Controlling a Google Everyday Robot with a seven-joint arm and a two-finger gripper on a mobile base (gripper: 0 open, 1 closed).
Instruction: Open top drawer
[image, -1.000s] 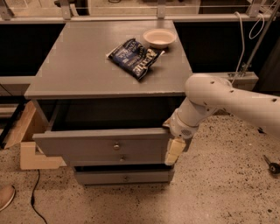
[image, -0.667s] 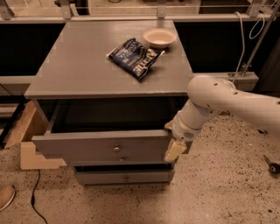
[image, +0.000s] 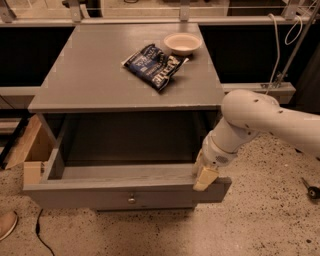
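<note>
The top drawer (image: 90, 192) of the gray cabinet is pulled far out toward me. Its gray front has a small round metal knob (image: 131, 199) at the centre. The inside of the drawer looks bare. My gripper (image: 205, 175) on the white arm (image: 260, 120) hangs at the right end of the drawer front's top edge, its tan fingertip over the front's rim. The lower drawers are hidden under the open drawer.
The cabinet top (image: 100, 75) carries a dark blue snack bag (image: 155, 66) and a small white bowl (image: 182, 43). A cardboard box (image: 30, 150) stands at the cabinet's left. A cable (image: 40, 232) lies on the speckled floor. A rail runs behind.
The drawer has come much farther out toward me, and the gripper has moved with its right end. The view of the cabinet is the same.
</note>
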